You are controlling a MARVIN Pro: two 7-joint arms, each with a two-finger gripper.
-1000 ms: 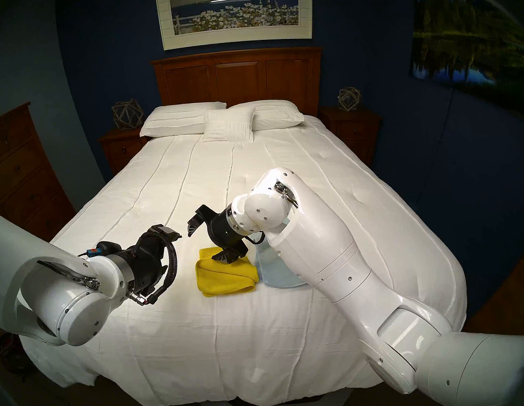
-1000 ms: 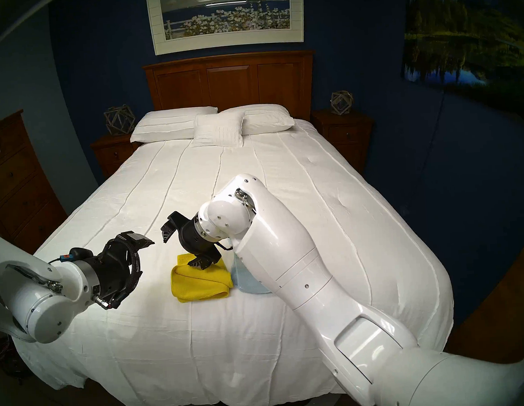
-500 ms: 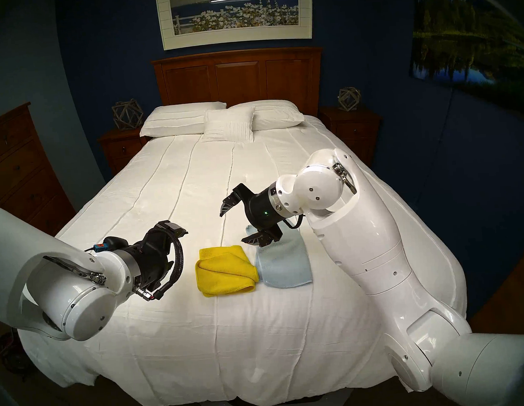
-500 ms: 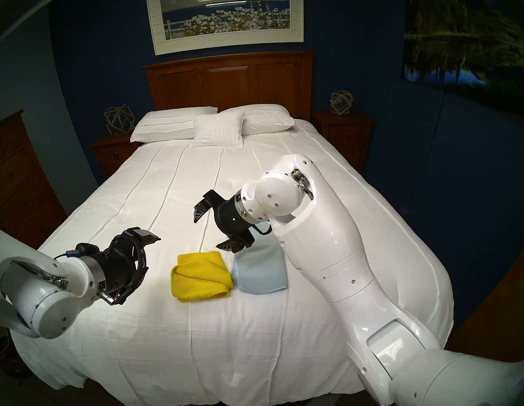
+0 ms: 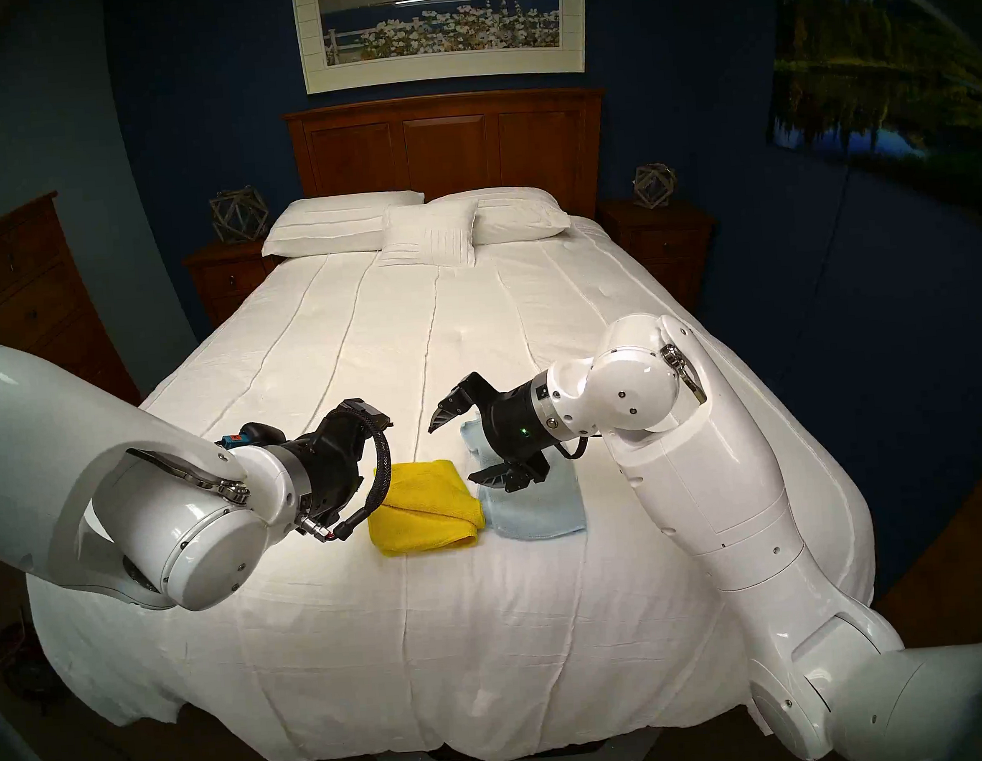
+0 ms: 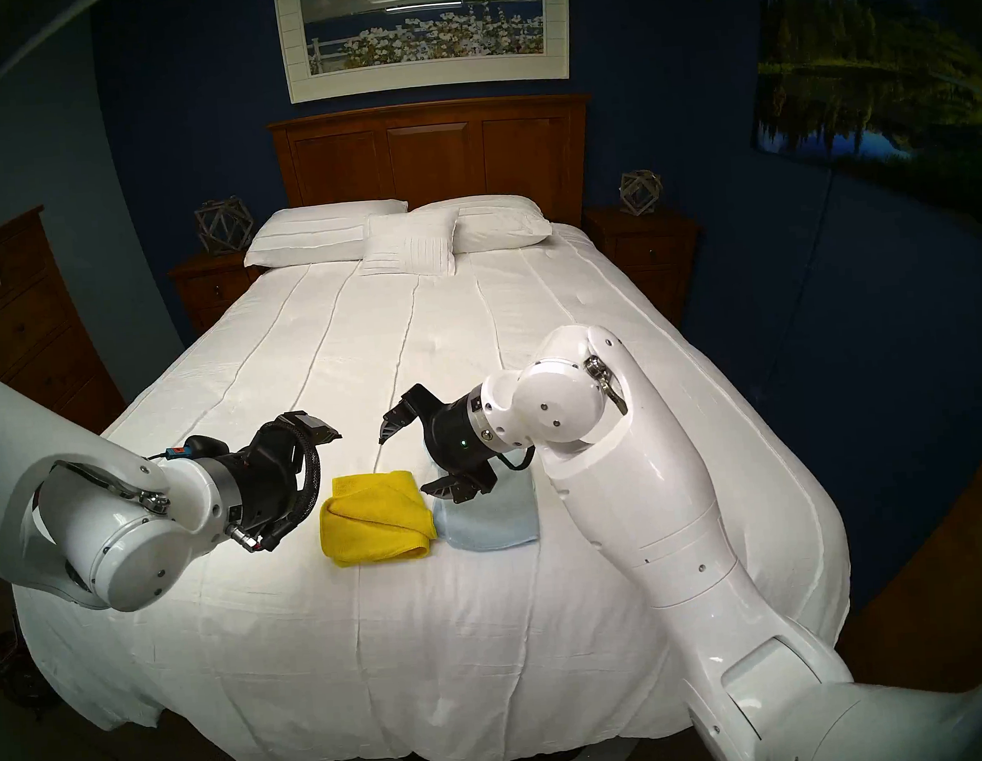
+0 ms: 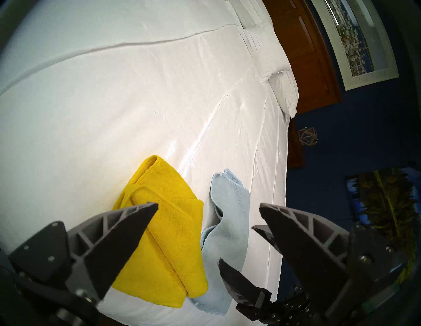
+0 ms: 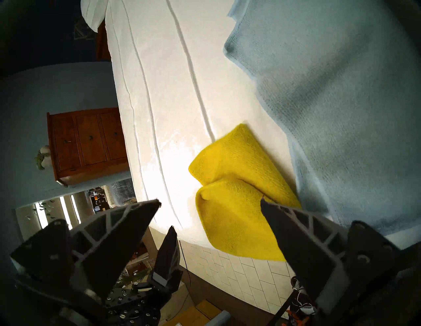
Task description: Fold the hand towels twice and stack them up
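Yellow towel (image 5: pixel 422 506): folded, on white bedspread (image 5: pixel 437 636), touching blue towel.
Blue towel (image 5: pixel 535 507): folded, just right of yellow.
Left gripper (image 7: pixel 208 206): spread, empty.
Right gripper (image 5: pixel 456 452): spread, empty, above blue towel.

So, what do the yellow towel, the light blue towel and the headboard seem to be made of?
Yellow towel: likely microfibre or terry; matte, fuzzy pile, soft rounded folds.
Light blue towel: apparently the same plush cloth; fine nap visible up close, limp edges.
Headboard: looks like reddish-brown wood with a slight sheen and framed panels; solid wood or veneer cannot be told.
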